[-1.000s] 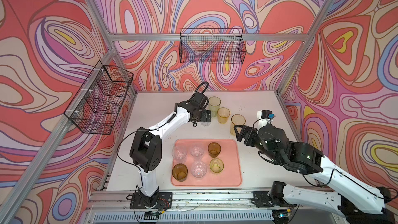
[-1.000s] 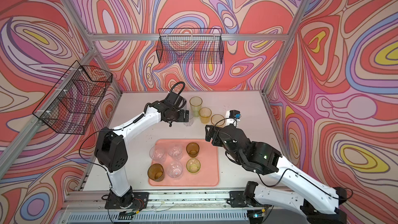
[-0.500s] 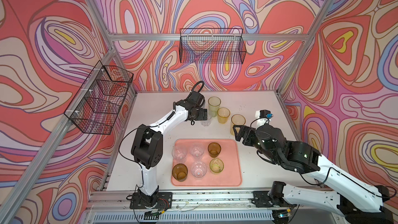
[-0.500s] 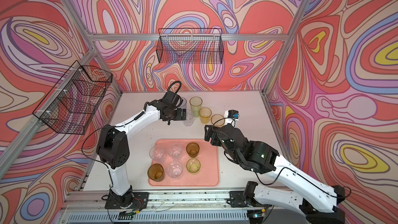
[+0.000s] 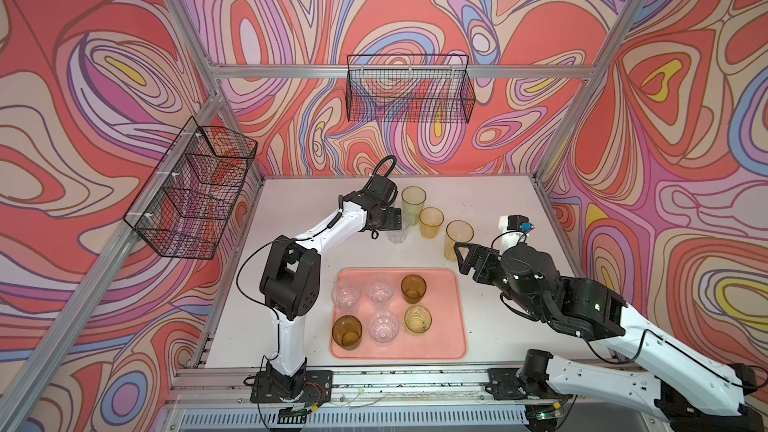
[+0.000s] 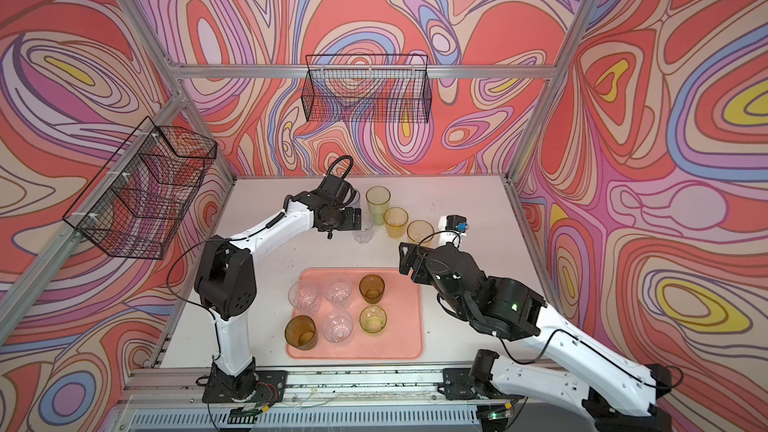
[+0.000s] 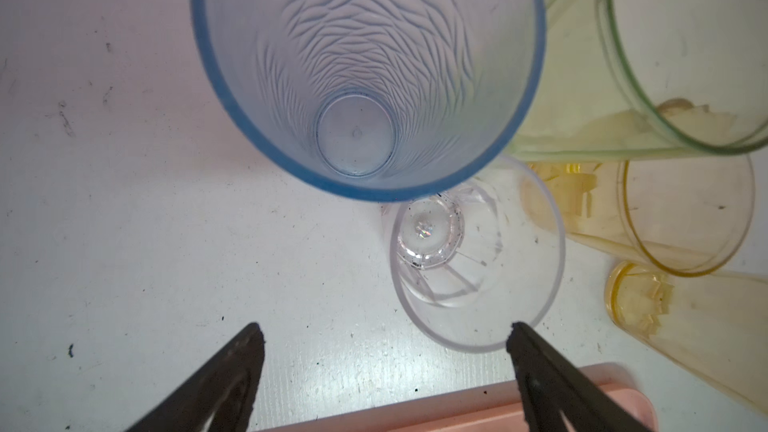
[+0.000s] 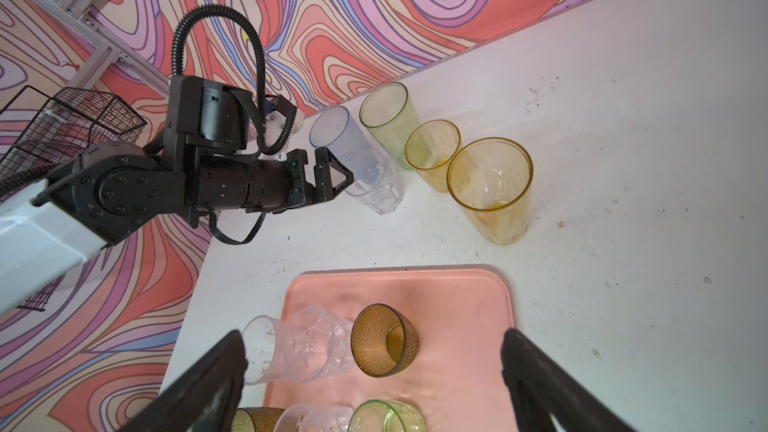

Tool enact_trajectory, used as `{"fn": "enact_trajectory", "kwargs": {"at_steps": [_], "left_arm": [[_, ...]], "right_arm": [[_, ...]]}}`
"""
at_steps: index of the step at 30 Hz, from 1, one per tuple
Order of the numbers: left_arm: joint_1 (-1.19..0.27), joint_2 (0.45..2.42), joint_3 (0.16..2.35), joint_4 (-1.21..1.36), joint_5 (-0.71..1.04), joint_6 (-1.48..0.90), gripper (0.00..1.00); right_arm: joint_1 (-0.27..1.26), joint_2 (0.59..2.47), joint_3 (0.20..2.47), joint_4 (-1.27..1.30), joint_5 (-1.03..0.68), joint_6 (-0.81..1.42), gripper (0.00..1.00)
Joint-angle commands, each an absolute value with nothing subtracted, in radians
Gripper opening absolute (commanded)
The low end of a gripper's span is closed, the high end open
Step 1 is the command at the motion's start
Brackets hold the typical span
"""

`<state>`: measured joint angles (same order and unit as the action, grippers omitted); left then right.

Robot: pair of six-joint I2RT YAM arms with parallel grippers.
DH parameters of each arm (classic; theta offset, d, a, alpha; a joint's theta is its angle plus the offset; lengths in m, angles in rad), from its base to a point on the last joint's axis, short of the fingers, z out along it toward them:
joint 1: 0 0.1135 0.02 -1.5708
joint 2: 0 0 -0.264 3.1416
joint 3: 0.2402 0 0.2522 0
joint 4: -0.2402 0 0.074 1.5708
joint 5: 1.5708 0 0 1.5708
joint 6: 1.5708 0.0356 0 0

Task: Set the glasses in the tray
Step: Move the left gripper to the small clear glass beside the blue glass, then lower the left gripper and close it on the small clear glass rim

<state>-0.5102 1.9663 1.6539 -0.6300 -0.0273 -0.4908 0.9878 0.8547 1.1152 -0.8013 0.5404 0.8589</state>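
A wire basket [image 5: 191,189] hangs on the left wall, and a second basket [image 5: 409,89] hangs on the back wall. The left arm reaches over the worktop [image 5: 299,209] to its far middle. There the left gripper [image 5: 395,224] has its jaws spread apart with nothing clasped between them. In the left wrist view one fingertip [image 7: 523,347] lies right at the rim of the loose clear glass [image 7: 478,259]; whether it touches cannot be told. The blue glass [image 7: 365,76] stands upright just behind that clear one and is largely hidden under the gripper in both top views.

To the right a slanting row stands upright on the worktop, outside the tray. It holds the yellow-green glass [image 5: 413,205], the yellow-orange glass [image 5: 431,222] and the yellow glass [image 5: 458,241], each near the next.

The tray [image 5: 451,338] lies at the near middle of the worktop and holds six glasses in two rows, all upright. The far row, from the left, is the far-left clear glass [image 5: 345,293], the far-middle clear glass [image 5: 379,289] and the far brown glass [image 5: 413,288]. The near row is the near brown glass [image 5: 346,331], the near clear glass [image 5: 383,326] and the green glass [image 5: 417,319]. The right part of the tray is bare.

The right gripper [image 5: 460,260] hovers high over the worktop, well clear of the yellow glass and the tray. Its jaws are spread wide and it carries nothing.
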Motion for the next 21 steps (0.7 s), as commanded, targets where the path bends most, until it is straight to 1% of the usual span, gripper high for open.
{"fn": "enact_trajectory", "kwargs": {"at_steps": [1,4,7,14,17,19,21], "left_arm": [[-0.504,2.001,1.689,-0.621,-0.05,-0.489,0.84],[-0.501,2.015,1.706,-0.621,-0.052,-0.486,0.67],[-0.5,2.032,1.725,-0.627,-0.053,-0.481,0.55],[-0.5,2.067,1.753,-0.646,-0.069,-0.471,0.45],[-0.5,2.08,1.752,-0.64,-0.058,-0.472,0.36],[-0.5,2.091,1.759,-0.642,-0.051,-0.472,0.33],[-0.501,2.099,1.764,-0.643,-0.052,-0.474,0.32]], "right_arm": [[0.986,0.833,1.082,-0.785,0.557,0.86,0.98],[0.985,0.837,1.075,-0.789,0.543,0.862,0.98],[0.985,0.852,1.072,-0.796,0.537,0.858,0.98],[0.985,0.859,1.061,-0.795,0.538,0.841,0.98],[0.985,0.841,1.028,-0.762,0.527,0.841,0.98],[0.986,0.83,1.007,-0.748,0.523,0.847,0.98],[0.986,0.826,0.995,-0.751,0.526,0.856,0.98]]}}
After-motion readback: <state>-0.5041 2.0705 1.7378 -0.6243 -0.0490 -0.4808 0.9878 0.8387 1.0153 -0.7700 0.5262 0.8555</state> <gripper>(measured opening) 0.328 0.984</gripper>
